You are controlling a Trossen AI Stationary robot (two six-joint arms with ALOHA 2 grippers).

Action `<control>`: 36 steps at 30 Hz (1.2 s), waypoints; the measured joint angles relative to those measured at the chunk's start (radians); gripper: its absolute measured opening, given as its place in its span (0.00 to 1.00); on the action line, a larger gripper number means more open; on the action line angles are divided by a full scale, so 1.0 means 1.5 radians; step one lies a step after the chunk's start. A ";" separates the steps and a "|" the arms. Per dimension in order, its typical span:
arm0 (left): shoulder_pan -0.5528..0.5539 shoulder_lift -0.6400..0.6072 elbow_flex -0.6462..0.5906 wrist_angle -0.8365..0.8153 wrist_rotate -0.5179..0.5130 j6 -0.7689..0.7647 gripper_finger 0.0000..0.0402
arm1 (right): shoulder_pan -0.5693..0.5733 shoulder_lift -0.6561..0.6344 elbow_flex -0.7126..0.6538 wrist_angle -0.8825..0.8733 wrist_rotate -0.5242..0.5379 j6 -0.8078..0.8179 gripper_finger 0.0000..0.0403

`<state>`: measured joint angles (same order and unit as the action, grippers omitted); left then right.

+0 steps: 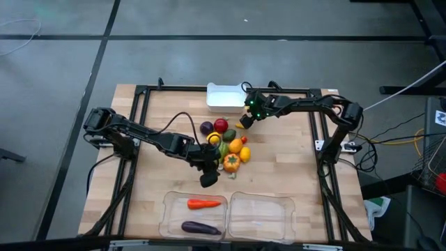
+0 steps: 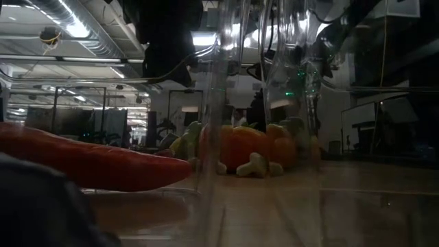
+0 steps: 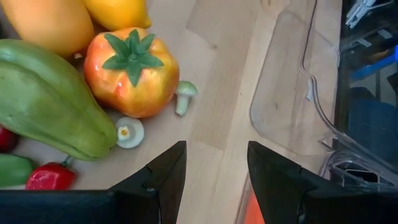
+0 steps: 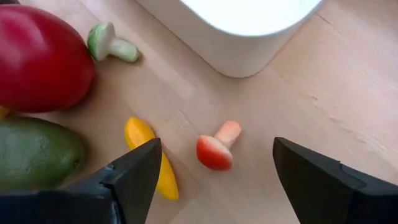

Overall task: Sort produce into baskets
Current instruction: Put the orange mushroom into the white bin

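The produce lies in a pile at the table's middle: a red apple, an orange pepper, a long green fruit, a lemon and small mushrooms. My left gripper hangs open over bare wood on the pile's near side. My right gripper stands open at the pile's far right, above a small red mushroom that lies on the wood. The left clear basket holds an orange carrot and a purple eggplant.
A second clear basket stands to the right of the first at the near edge. A white bin sits at the far edge, close to my right gripper. A small yellow piece and a green fruit lie beside the red mushroom.
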<state>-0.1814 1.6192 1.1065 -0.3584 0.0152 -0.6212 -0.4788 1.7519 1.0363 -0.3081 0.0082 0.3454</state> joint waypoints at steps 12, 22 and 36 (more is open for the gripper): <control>0.000 0.000 0.000 0.002 -0.001 0.001 0.41 | 0.007 0.014 0.000 0.003 0.032 -0.003 0.76; 0.000 0.000 0.000 0.002 -0.001 0.001 0.41 | 0.038 0.014 0.000 -0.004 0.074 -0.047 0.76; 0.000 0.000 0.000 0.002 -0.001 0.032 0.41 | 0.044 0.027 0.000 0.019 0.082 -0.028 0.76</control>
<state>-0.1816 1.6193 1.1065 -0.3552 0.0135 -0.5729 -0.4122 1.7929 1.0363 -0.2798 0.1312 0.3027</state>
